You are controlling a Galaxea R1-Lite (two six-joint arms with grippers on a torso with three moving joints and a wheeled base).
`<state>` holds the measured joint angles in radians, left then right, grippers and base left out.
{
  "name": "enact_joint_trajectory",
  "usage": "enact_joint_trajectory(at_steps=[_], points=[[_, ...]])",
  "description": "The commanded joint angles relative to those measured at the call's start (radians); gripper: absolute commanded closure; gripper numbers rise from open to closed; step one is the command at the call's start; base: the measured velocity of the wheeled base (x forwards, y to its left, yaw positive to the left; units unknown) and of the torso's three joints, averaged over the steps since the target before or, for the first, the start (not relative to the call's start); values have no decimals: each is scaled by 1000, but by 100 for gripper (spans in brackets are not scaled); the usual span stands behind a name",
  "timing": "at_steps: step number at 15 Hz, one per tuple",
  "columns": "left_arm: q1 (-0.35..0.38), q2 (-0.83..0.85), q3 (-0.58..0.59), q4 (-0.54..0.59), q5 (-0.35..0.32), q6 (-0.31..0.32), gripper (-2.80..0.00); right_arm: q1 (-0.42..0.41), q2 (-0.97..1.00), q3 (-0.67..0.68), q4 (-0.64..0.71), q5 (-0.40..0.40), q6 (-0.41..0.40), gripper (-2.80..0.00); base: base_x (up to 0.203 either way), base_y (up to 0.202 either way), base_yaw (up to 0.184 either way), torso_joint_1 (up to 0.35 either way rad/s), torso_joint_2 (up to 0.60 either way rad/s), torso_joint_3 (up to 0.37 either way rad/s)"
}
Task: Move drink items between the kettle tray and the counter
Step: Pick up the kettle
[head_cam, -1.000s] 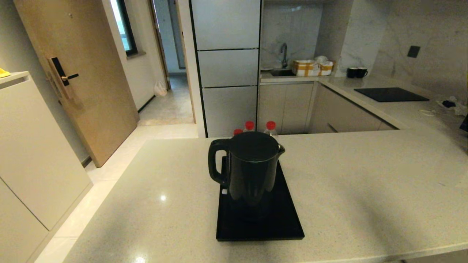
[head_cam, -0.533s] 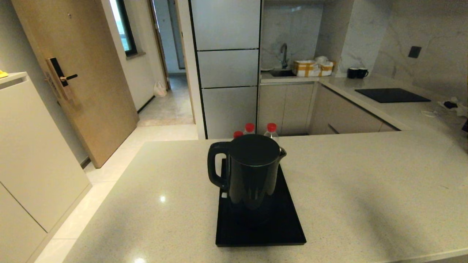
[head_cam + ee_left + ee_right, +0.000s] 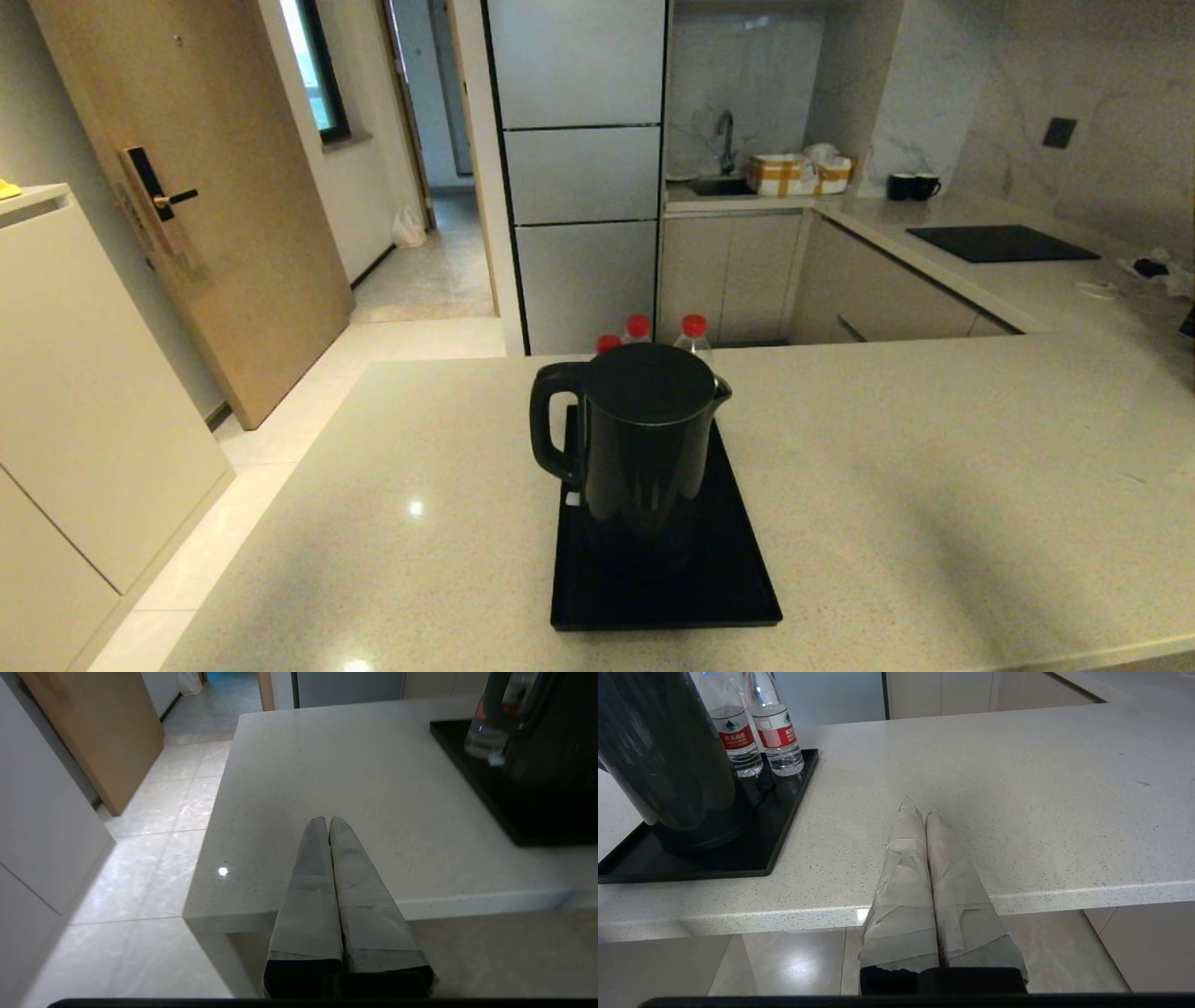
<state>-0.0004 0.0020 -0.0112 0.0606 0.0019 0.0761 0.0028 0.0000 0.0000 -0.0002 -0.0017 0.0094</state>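
A tall black kettle (image 3: pixel 644 434) stands on the black kettle tray (image 3: pixel 738 583) in the middle of the pale speckled counter (image 3: pixel 934 485). Behind it on the tray stand red-capped water bottles (image 3: pixel 692 331), seen closer as clear bottles (image 3: pixel 777 732) with red-white labels in the right wrist view. Neither arm shows in the head view. My left gripper (image 3: pixel 328 821) hangs shut and empty at the counter's near edge, left of the tray (image 3: pixel 472 774). My right gripper (image 3: pixel 917 807) is shut and empty at the near edge, right of the tray (image 3: pixel 784 812).
Two dark mugs (image 3: pixel 911 186) and a black cooktop panel (image 3: pixel 999 243) lie on the far side counter at the right. A sink with a yellow-striped basket (image 3: pixel 798 173) is at the back. A wooden door (image 3: pixel 187 205) and tiled floor lie to the left.
The whole head view shifted slightly, so the kettle and tray sit a little lower in the picture; the camera moved. Nothing on the counter has moved.
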Motion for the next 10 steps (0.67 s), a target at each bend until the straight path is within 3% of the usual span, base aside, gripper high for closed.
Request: enact_joint_trajectory(at_steps=[1, 3, 5, 6, 9, 10], points=[[-1, 17, -29, 18, -1, 10, 0, 0, 1, 0, -1, 0, 0, 0, 0, 0, 0, 0, 0, 0], [-1, 121, -160, 64, -5, -1, 0, 0, 0, 0, 0, 0, 0, 0, 0, 0, 0, 0, 0, 0], [-6, 319, -406, 114, -30, -31, 0, 0, 0, 0, 0, 0, 0, 0, 0, 0, 0, 0, 0, 0], [-13, 435, -502, 130, -94, -42, 0, 0, 0, 0, -1, 0, 0, 0, 0, 0, 0, 0, 0, 0], [-43, 792, -634, 150, -409, -58, 0, 0, 0, 0, -1, 0, 0, 0, 0, 0, 0, 0, 0, 0], [-66, 907, -660, 134, -462, -44, 0, 0, 0, 0, -1, 0, 0, 0, 0, 0, 0, 0, 0, 0]])
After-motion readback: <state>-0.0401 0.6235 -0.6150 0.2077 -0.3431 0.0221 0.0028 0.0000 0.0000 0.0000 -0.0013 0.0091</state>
